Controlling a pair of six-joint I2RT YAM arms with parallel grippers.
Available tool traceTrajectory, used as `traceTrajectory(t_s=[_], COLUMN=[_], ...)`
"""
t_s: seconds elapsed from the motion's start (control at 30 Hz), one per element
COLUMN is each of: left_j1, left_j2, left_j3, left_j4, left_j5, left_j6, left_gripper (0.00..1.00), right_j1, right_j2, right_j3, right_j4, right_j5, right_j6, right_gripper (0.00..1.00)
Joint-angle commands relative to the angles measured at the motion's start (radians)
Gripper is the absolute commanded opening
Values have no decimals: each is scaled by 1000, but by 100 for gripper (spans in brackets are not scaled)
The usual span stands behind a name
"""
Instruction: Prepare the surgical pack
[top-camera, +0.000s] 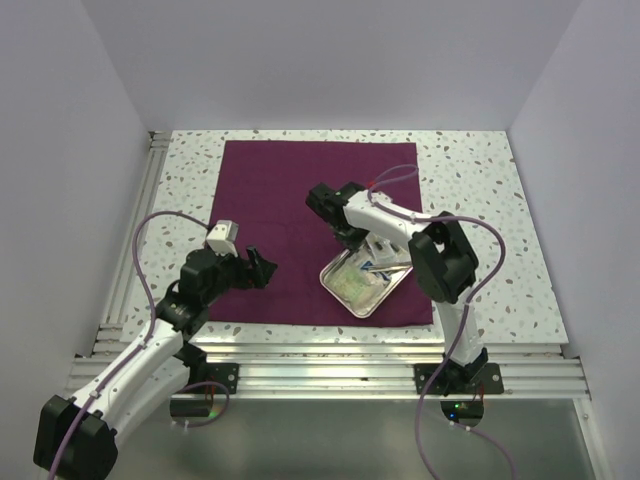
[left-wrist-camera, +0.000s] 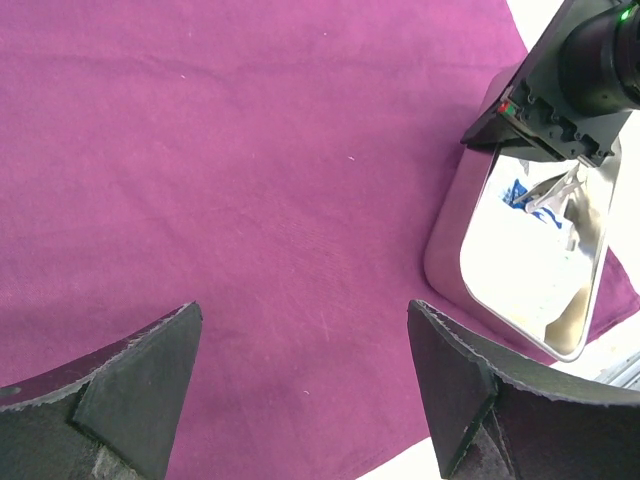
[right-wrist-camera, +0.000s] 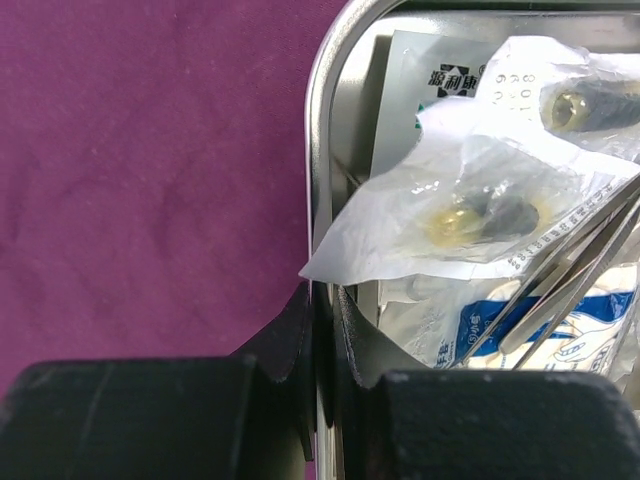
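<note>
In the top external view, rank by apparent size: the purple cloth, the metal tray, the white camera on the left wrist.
1. Purple cloth, largest by far.
2. Metal tray, partly under the right arm.
3. White camera, clearly smallest.

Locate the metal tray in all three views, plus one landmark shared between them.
Top external: metal tray right of centre, on the near right part of the purple cloth.
Left wrist: right edge, mid-height, on the cloth.
Right wrist: fills the right half; its left rim sits between the right pincer fingers.
Shared landmark: the purple cloth, under the tray in every view.
</note>
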Motion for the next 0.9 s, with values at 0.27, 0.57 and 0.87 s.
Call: traceTrajectory(t_s=[0.27,0.57,0.87], left_j1=[-3,-3,-3], left_j2=[-11,-17,-18], left_j3=[-13,-17,-20], left_j4=[55,49,52], left_j5=[-13,-23,-28], left_j6=[24,28,29], left_gripper=[87,88,88], right_j1=[-3,-12,-31], right_j2=[91,128,106], right_j3=[212,246,252], right_j4=[4,6,12], right_j5=[87,112,134], right_j6=[92,92,58], right_gripper=[4,17,48])
